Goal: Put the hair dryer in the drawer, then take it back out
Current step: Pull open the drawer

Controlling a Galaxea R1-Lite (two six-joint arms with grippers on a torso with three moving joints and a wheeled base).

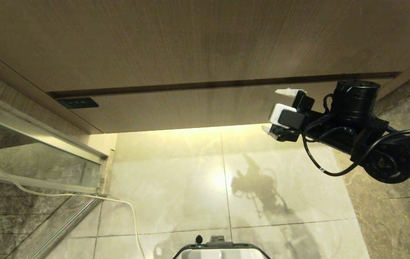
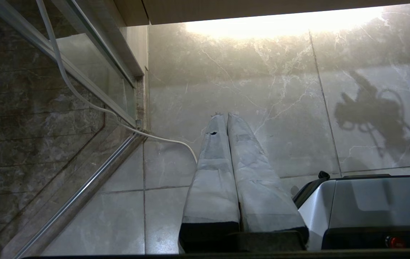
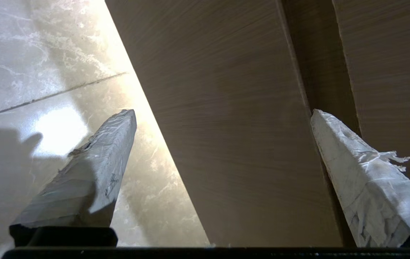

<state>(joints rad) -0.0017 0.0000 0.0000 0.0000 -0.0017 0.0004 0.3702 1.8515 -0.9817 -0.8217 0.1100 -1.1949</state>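
My right end effector (image 1: 280,109) is spread wide and empty, its 2 taped fingers (image 3: 93,169) well apart, one lying over the lit floor and the other over the dark gap above the drawer front. It sits at the right end of the drawer (image 1: 190,108), close in front of the wood-grain face, and I cannot tell whether either fingertip touches it. The drawer is shut, flush under the taller wood-grain panel (image 1: 190,39), with its small dark label (image 1: 78,103) at the far left end. I cannot see the hair dryer in any view.

My left end effector (image 2: 223,118) hangs low over the pale marble floor (image 1: 176,187), its 2 fingers pressed together on nothing, beside the robot's grey base (image 2: 370,205). A white cord (image 1: 126,205) trails across the floor from the glass partition (image 1: 28,162) on the left.
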